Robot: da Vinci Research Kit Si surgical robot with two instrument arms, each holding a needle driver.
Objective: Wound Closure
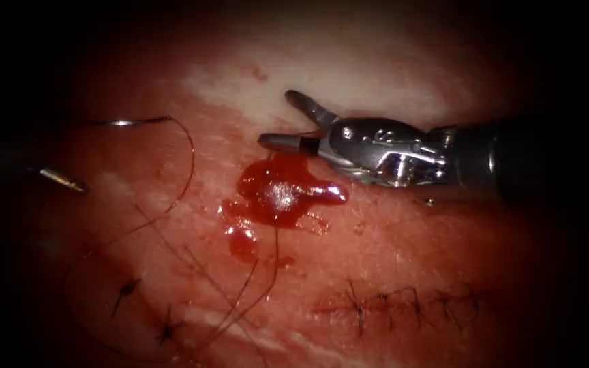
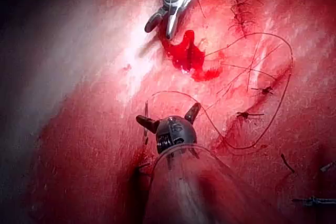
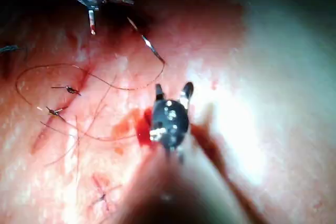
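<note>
Both needle drivers hold nothing, and the curved needle (image 1: 134,123) lies free on the tissue (image 1: 390,252), out of the flesh, well to the left of the pool of red fluid (image 1: 277,194). The right tool (image 1: 284,121) comes in from the right with its jaws spread apart just above the fluid — nothing sits between them. In the left wrist view the left tool (image 2: 169,116) likewise has its jaws wide apart and bare, with the needle close beside it. The thread (image 1: 189,160) runs from the needle's tail in a long loose loop down across the tissue towards two dark stitches (image 1: 125,289) at lower left; a finished row of stitches (image 1: 410,303) lies at lower right. Judged from this layout, the moment falls between stitches — the needle is down and unheld. A further stitch would call for one tool to take up the needle on its curve, clear of the slack thread.
</note>
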